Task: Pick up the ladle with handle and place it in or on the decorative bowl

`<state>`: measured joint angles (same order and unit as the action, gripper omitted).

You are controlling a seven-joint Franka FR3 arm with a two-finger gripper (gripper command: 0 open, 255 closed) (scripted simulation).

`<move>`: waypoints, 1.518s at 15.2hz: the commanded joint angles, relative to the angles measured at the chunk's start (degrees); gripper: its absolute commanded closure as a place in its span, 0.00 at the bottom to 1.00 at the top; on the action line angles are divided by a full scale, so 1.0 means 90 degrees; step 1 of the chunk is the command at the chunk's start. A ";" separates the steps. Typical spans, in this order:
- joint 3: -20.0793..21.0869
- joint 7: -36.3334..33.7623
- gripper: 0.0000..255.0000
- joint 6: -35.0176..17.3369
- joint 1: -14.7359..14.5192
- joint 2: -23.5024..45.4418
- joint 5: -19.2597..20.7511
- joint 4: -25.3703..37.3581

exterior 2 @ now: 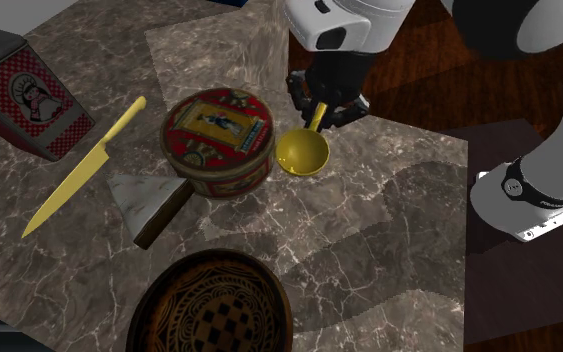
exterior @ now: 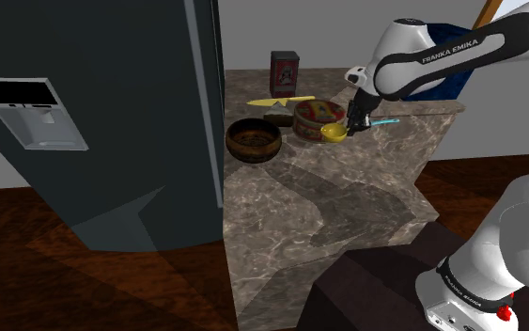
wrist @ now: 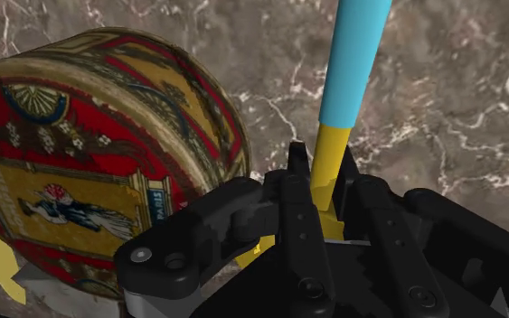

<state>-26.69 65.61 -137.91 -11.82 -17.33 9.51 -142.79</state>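
The ladle (exterior 2: 302, 154) has a yellow cup and a yellow shaft ending in a cyan handle (wrist: 356, 59). My gripper (exterior 2: 324, 112) is shut on the yellow shaft just behind the cup, clasping it between the fingers (wrist: 320, 190). The cup (exterior: 333, 133) sits right beside a round red-and-gold tin (exterior 2: 219, 138). I cannot tell whether it touches the counter. The decorative bowl (exterior 2: 209, 305), dark brown with a chequered inside, stands on the marble counter past the tin from the gripper (exterior: 356, 122), at the shoulder view's left (exterior: 254, 139).
A yellow knife (exterior 2: 84, 168) and a grey wedge-shaped blade (exterior 2: 149, 200) lie beside the tin (exterior: 315, 117). A red box tin (exterior: 285, 70) stands at the counter's back. A tall dark fridge (exterior: 93, 113) borders the counter on the shoulder view's left.
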 commanded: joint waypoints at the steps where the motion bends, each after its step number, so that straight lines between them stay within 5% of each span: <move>1: 0.0037 -0.0027 1.00 0.0190 0.0007 -0.0089 0.0019 0.0100; 17: 0.0281 -0.0119 1.00 0.1628 0.0028 -0.0629 0.0063 0.1014; 23: 0.0740 -0.0792 1.00 0.1580 -0.0396 0.0134 -0.0245 0.1643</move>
<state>-20.58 59.37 -123.52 -14.79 -17.51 7.81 -129.12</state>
